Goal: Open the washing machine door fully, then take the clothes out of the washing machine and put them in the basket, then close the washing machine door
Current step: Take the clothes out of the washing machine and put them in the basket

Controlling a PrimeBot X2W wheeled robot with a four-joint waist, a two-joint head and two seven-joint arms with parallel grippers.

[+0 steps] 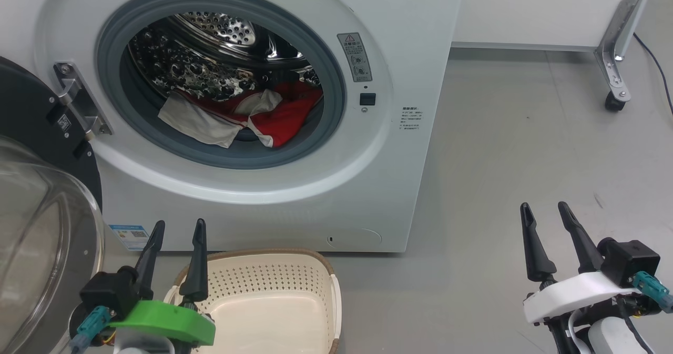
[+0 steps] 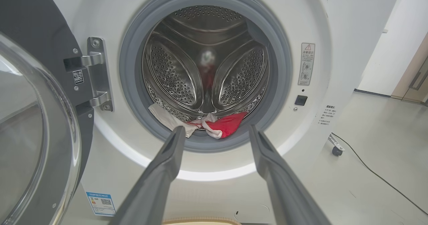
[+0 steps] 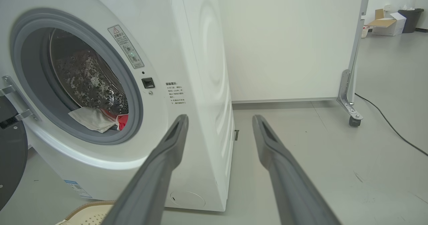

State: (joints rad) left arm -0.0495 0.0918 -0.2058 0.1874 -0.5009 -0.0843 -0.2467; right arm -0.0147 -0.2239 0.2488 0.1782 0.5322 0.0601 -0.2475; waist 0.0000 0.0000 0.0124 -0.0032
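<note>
With left gripper point(image 1: 179, 222) and right gripper point(image 1: 543, 205) spread empty, may snag clothes point(image 1: 247, 114), upper centre, on seal point(image 1: 236, 158) or drop outside basket point(image 1: 263, 253), bottom centre.

We see a grey floor point(image 1: 499, 149), smooth w/ a few dark scuffs. Washer point(image 1: 399, 28) stands on it at left. Basket point(image 1: 263, 254) sits on the floor just in front of the washer's bottom edge. Well apart to the right, a white panel point(image 1: 526, 7) rests on a caster point(image 1: 615, 101), w/ a black cable point(image 1: 657, 64) trailing beside it. Far back we spot a box point(image 3: 384, 22) & a dark bin point(image 3: 409, 19).
</note>
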